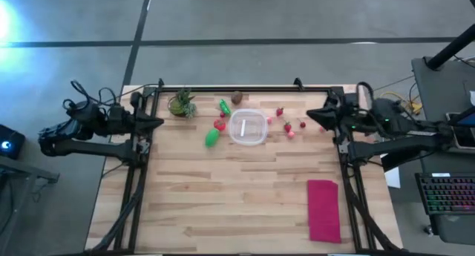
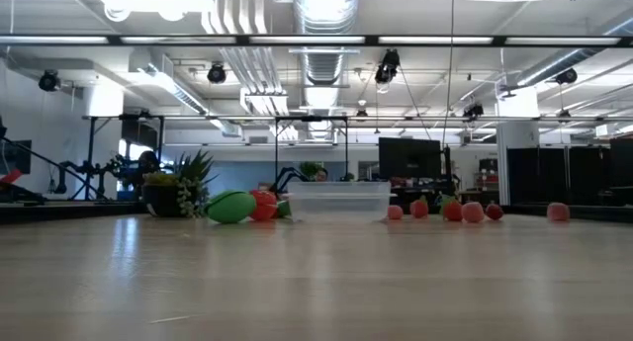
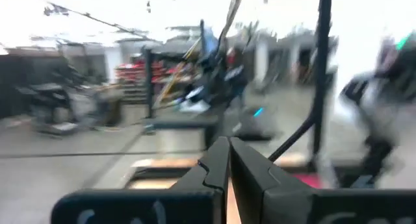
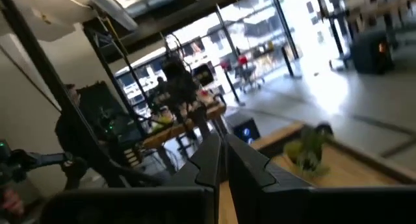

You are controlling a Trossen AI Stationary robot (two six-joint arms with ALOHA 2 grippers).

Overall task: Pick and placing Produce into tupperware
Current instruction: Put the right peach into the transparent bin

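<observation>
**Produce scattered round tupperware, both arms moving**

Tupperware (image 1: 247, 128) is sitting mid-far on the worktop (image 1: 223, 204), seemingly empty. Produce is lying around it: green piece (image 1: 212, 137) at its left, small red pieces (image 1: 288, 127) to the right, brown one (image 1: 237, 97) behind. All probably light, hard, roll-prone; pinch across the middle. Plant (image 1: 182, 104) is crowding the far left. Left gripper (image 3: 227, 160) and right gripper (image 4: 221, 156) are moving at the edges, jaws pressed together.

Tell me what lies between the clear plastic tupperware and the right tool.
In the high view, several small red produce pieces dot the wood between the tupperware and right tool.
</observation>
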